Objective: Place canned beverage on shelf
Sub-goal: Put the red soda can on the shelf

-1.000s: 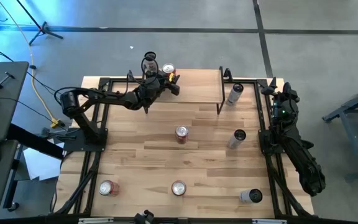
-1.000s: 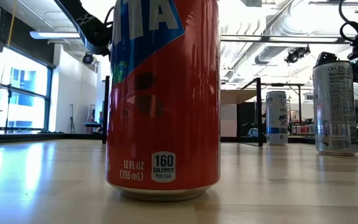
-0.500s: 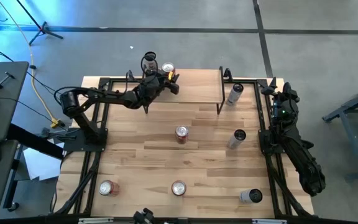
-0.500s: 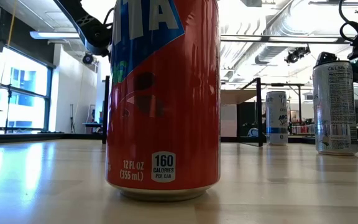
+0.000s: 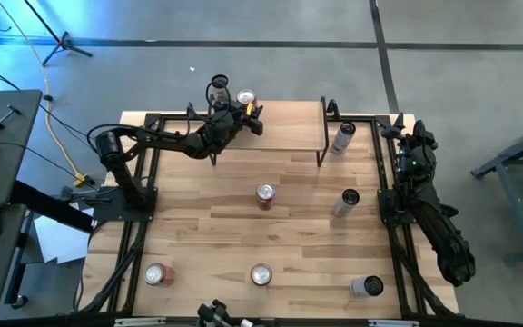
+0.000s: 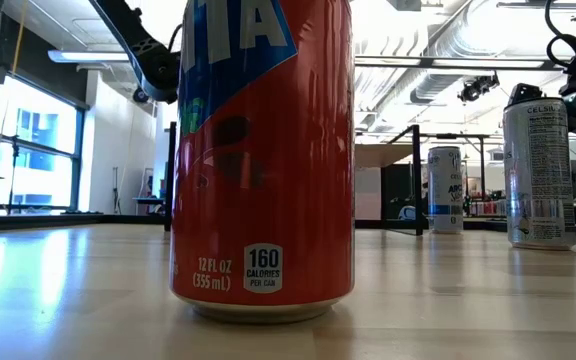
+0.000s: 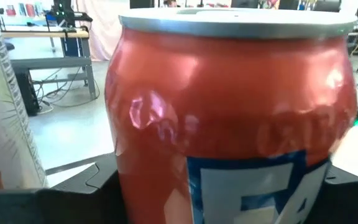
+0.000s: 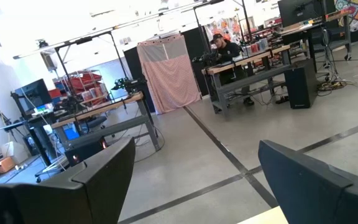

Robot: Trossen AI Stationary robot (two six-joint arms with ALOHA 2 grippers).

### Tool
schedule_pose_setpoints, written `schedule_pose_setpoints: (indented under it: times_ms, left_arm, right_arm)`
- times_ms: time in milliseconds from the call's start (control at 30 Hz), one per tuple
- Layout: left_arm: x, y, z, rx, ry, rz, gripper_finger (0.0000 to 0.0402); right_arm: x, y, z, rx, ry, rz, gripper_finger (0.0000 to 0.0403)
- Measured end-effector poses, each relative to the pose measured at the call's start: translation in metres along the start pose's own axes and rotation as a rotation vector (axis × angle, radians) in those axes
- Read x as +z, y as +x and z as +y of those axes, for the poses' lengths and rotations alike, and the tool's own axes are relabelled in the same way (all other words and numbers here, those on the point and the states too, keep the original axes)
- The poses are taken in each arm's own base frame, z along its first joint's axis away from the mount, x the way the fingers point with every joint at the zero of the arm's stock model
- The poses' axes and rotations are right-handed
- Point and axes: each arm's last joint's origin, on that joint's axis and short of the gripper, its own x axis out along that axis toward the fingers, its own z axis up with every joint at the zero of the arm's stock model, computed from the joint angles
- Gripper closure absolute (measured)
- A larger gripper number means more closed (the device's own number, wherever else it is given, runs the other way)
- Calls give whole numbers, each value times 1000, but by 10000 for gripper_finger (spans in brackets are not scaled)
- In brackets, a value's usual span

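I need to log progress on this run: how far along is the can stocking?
Done: one can already stands at the shelf's far-left corner. In hand: the left gripper is at the shelf's left end around a red can beside that one; whether it is set down cannot be told. Left: six cans stand on the table, like the middle one. The right gripper waits, open, at the table's right edge.

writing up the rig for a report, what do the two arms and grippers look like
Both arms are dark, jointed metal. The left arm is slim, with an orange-yellow spot at its gripper. The right arm looks bulkier; its fingers are flat, dark, angular plates.
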Motion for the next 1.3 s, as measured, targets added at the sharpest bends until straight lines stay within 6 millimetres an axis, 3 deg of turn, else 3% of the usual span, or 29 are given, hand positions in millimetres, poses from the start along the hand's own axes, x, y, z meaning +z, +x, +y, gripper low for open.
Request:
schedule_pose_setpoints:
  times_ms: [233,667,867,1300]
  left_arm:
    - [-5,3,-2,1,-10,-22,129]
    - [-4,-9,-17,44,140,-48,127]
    - [-4,-9,-17,55,102,-51,124]
    - [-2,-10,-17,90,58,-69,55]
  right_arm:
    - [0,0,0,-1,-2,4,75]
    - [0,0,0,-1,-2,3,75]
    - [0,0,0,-1,-2,3,75]
    - [0,0,0,-1,-2,3,75]
